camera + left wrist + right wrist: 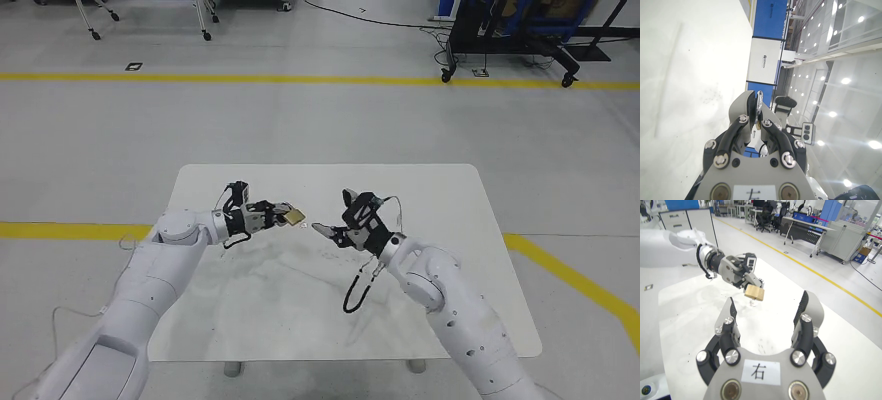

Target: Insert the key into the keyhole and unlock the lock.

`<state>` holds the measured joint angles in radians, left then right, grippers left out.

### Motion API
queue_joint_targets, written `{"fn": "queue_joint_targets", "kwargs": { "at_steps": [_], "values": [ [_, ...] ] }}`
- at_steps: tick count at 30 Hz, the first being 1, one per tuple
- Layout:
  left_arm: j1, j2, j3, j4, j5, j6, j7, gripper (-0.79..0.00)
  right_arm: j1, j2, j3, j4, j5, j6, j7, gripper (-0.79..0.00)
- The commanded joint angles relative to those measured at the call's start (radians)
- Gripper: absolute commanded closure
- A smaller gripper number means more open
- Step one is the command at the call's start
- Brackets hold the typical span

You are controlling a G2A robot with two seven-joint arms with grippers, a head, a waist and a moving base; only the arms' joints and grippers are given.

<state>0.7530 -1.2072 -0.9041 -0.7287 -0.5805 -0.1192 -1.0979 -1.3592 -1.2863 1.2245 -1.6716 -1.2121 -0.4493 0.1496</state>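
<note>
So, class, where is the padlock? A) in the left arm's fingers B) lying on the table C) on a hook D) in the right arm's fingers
A: the left fingers are shut on the padlock above the table; the right fingers are open and empty.

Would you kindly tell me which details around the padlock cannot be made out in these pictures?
1. Keyhole: in the right wrist view the padlock turns its underside away; in the top view it is too small.
2. Silvery bit under the padlock: right wrist view, too blurred to tell whether it is a key, in the lock or on the table.
3. Padlock body: left wrist view, hidden by the left pincer.
</note>
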Motion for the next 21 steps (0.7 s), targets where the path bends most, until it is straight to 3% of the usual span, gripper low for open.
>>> {"fn": "queue_joint_targets", "kwargs": {
  "at_steps": [1,8,13,14,17,18,19,21],
  "values": [
    [0.0,-0.003,0.02,-0.013,0.049,0.004,0.003,0.0,-0.066,0.014,0.112,-0.036,0.081,-0.031,-0.028,-0.785],
    [0.006,-0.032,0.137,-0.092,0.26,0.014,0.079,0.0,-0.066,0.014,0.112,-0.036,0.081,-0.031,-0.028,-0.785],
    [-0.004,-0.067,0.209,-0.057,0.338,0.039,0.139,0.0,-0.066,0.014,0.112,-0.036,0.081,-0.031,-0.028,-0.785],
    [-0.009,-0.074,0.217,-0.046,0.343,0.039,0.145,-0.037,-0.066,0.014,0.112,-0.036,0.081,-0.031,-0.028,-0.785],
    [-0.023,-0.088,0.23,-0.012,0.352,0.032,0.151,-0.514,-0.066,0.014,0.112,-0.036,0.081,-0.031,-0.028,-0.785],
    [-0.027,-0.091,0.23,0.001,0.351,0.028,0.148,-0.708,-0.066,0.014,0.112,-0.036,0.081,-0.031,-0.028,-0.785],
    [-0.031,-0.093,0.23,0.013,0.35,0.026,0.144,-0.785,-0.066,0.014,0.112,-0.036,0.081,-0.031,-0.028,-0.785],
    [-0.038,-0.095,0.225,0.029,0.346,0.022,0.132,-0.785,-0.066,0.014,0.112,-0.036,0.081,-0.031,-0.028,-0.785]
  ]
}}
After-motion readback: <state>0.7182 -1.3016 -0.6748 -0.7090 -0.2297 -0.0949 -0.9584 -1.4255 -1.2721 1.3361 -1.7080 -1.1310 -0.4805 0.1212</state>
